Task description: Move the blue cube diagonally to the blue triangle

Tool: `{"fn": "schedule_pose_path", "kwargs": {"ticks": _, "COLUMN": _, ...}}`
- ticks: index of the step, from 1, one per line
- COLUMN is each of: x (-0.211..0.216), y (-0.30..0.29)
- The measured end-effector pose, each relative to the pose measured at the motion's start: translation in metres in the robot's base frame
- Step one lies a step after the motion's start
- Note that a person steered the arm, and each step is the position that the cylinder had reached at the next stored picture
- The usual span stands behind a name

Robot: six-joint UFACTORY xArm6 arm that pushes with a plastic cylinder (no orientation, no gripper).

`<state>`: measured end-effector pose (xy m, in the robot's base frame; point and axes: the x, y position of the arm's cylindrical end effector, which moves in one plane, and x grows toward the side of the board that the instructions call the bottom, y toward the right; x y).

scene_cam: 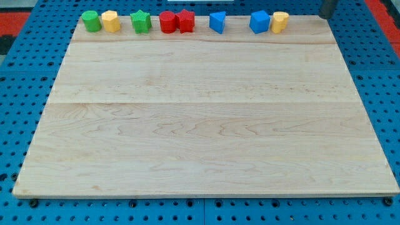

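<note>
The blue cube (259,21) stands at the board's top edge, right of centre, touching a yellow block (280,21) on its right. The blue triangle (217,22) stands on the same top edge, a short gap to the cube's left. My tip (326,17) is only partly in view at the view's top right corner, just beyond the board's top edge. It is to the right of the yellow block and touches no block.
Further left along the top edge stand a red star (185,20) touching a red block (167,22), a green star (141,22), a yellow block (110,21) and a green block (91,20). The wooden board (206,125) lies on a blue perforated table.
</note>
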<state>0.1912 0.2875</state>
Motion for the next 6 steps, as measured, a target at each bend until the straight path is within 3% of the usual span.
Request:
{"fn": "schedule_pose_path", "kwargs": {"ticks": 1, "x": 0.000, "y": 0.000}}
{"fn": "schedule_pose_path", "kwargs": {"ticks": 2, "x": 0.001, "y": -0.040}}
{"fn": "schedule_pose_path", "kwargs": {"ticks": 3, "x": 0.000, "y": -0.137}}
{"fn": "schedule_pose_path", "kwargs": {"ticks": 4, "x": 0.000, "y": -0.170}}
{"fn": "schedule_pose_path", "kwargs": {"ticks": 5, "x": 0.002, "y": -0.175}}
{"fn": "schedule_pose_path", "kwargs": {"ticks": 6, "x": 0.041, "y": -0.178}}
